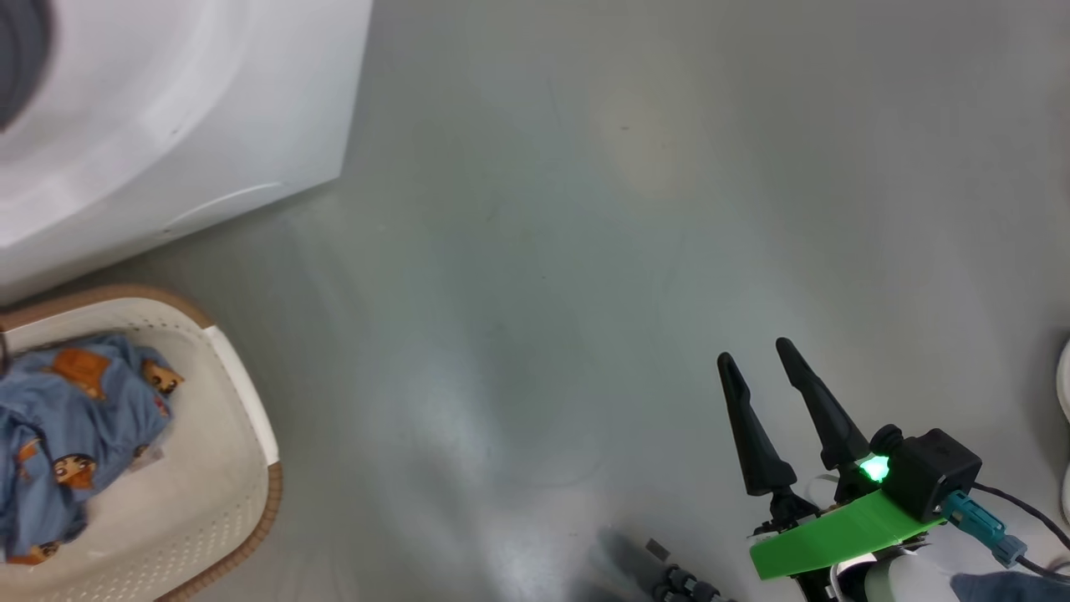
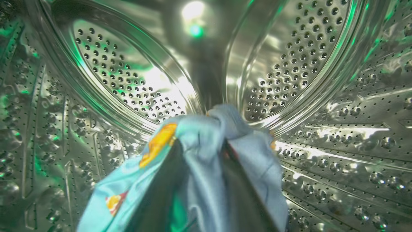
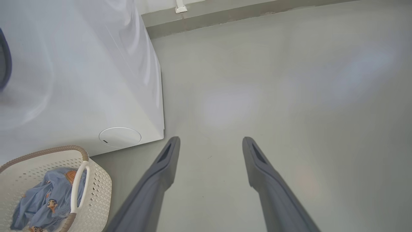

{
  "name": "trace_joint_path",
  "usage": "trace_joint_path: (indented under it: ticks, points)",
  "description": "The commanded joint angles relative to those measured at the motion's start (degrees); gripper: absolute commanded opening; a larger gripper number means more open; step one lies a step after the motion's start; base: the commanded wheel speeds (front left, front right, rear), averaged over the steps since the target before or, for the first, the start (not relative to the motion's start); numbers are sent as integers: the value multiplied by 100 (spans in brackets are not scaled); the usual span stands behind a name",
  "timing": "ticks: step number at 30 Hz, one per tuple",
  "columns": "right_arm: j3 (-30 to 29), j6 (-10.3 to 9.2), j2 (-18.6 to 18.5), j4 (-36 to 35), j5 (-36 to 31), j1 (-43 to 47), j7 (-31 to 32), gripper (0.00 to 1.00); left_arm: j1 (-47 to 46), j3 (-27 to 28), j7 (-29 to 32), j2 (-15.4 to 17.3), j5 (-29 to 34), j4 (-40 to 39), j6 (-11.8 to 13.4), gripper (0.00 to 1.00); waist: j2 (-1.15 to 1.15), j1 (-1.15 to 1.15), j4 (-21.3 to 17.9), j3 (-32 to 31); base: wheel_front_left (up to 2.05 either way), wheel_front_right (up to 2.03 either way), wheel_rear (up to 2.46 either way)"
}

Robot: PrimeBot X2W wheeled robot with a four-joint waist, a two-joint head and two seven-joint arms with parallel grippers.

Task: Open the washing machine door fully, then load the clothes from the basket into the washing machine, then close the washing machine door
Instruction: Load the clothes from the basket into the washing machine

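Note:
Inside the steel perforated drum [image 2: 122, 80] of the washing machine [image 1: 167, 109], my left gripper [image 2: 202, 145] has its dark fingers [image 2: 167, 193] parted. A light blue garment [image 2: 206, 180] with orange figures is bunched between and draped over them. More of the clothes [image 1: 67, 426] lie in the cream basket [image 1: 242, 418], which stands on the floor against the washer's front. My right gripper [image 1: 756, 351] hangs open and empty above bare floor, well to the right of the basket [image 3: 96, 190] and its clothes [image 3: 42, 199]. The washing machine door is out of view.
Grey floor [image 1: 585, 251] stretches right of the white washer [image 3: 80, 80], whose round flap [image 3: 119, 137] sits just above the basket. A wall base [image 3: 257, 13] runs along the far side. Something white [image 1: 1063, 393] shows at the right edge.

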Motion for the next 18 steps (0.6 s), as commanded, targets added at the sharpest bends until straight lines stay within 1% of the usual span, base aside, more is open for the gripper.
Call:
trace_joint_path:
  ticks: [1, 4, 11, 12, 18]
  points:
    - [87, 9, -74, -92, 66, -45, -27, 100, -85, 1, -28, 147, 42, -68, -52, 99, 0, 0, 105, -74, 0, 0, 0]
    - [66, 9, -74, -118, 60, -102, -27, 100, -81, -56, -28, 57, 74, -26, -35, 100, 0, 0, 221, -112, 0, 0, 0]
    - [-21, 9, -74, -88, -53, -199, -27, 100, -40, -171, -28, -214, 119, 188, 131, 100, 0, 0, 459, -233, 0, 0, 0]
    - [-21, 9, -74, -88, -53, -199, -27, 100, -40, -171, -28, -214, 119, 188, 131, 100, 0, 0, 459, -233, 0, 0, 0]
    - [-106, 9, -74, -59, -114, -242, -27, 100, 103, -206, -28, -543, 49, 334, 232, 100, 0, 0, 697, -400, 0, 0, 0]
